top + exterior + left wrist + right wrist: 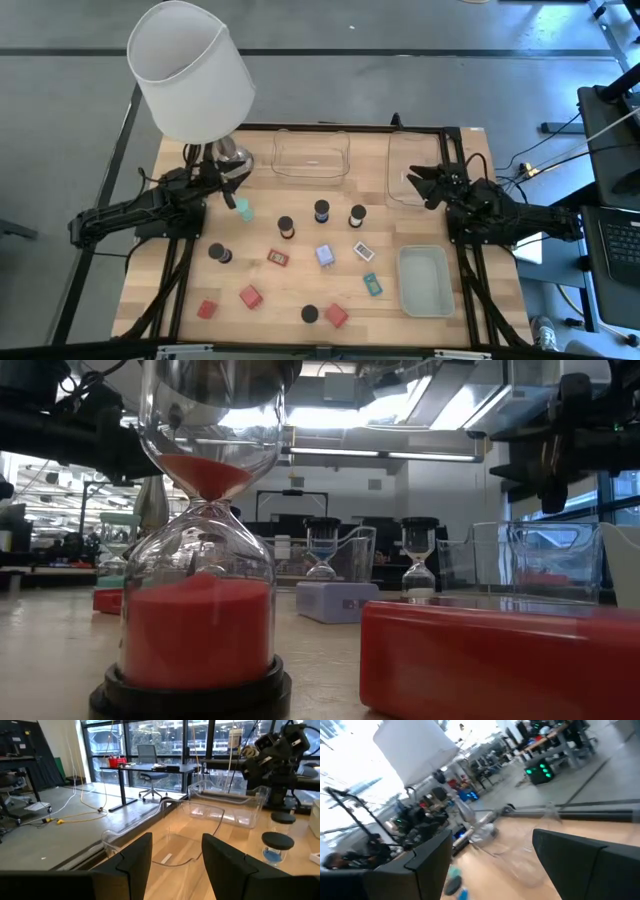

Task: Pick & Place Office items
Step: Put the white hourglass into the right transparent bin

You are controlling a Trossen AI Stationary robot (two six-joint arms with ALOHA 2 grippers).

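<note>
The office items lie scattered on the wooden table's near half. They are short black-capped hourglass cylinders, red blocks, a lavender-blue cube, and flat teal, red and white rectangles. All rest on their undersides. My left gripper hovers level at the far left, beside a small teal piece. Its fingers stand a little apart with nothing between them. My right gripper hovers at the far right, open and empty.
A big white-shaded lamp stands at the far left corner, behind my left arm. Two clear trays sit along the far edge. A pale-green tray sits near right. Close to the low camera are a red-sand hourglass and a red block.
</note>
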